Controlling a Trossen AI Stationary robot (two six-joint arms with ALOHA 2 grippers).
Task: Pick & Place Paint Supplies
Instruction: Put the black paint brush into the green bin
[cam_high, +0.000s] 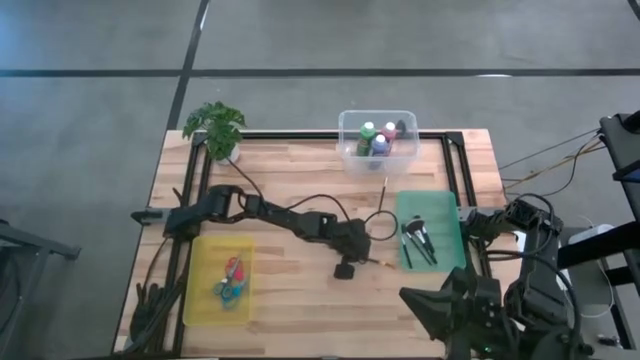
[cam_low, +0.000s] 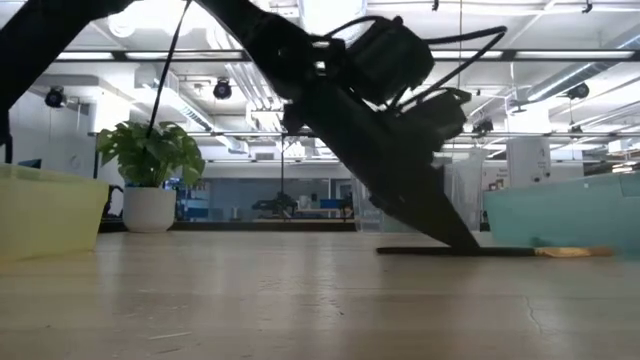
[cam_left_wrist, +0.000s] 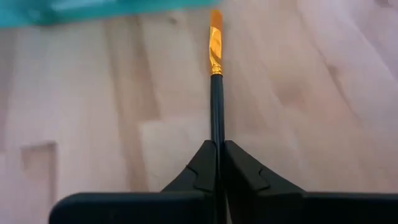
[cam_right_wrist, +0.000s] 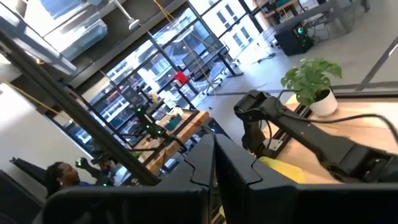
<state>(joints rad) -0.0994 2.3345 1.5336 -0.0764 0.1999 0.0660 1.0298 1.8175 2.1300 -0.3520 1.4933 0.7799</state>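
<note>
Left pincer (cam_left_wrist: 217, 163) pinches a thin, light, stiff brush (cam_left_wrist: 216, 93) on its dark handle, flat on the tabletop (cam_left_wrist: 93, 124), near the green tray (cam_left_wrist: 93, 9).

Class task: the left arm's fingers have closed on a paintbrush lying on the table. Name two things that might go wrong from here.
1. The left gripper pinches the thin brush near the middle of its handle, so the brush may swivel or slip when lifted.
2. The brush tip lies close to the green tray, so it might catch the tray's edge on the way in.
</note>
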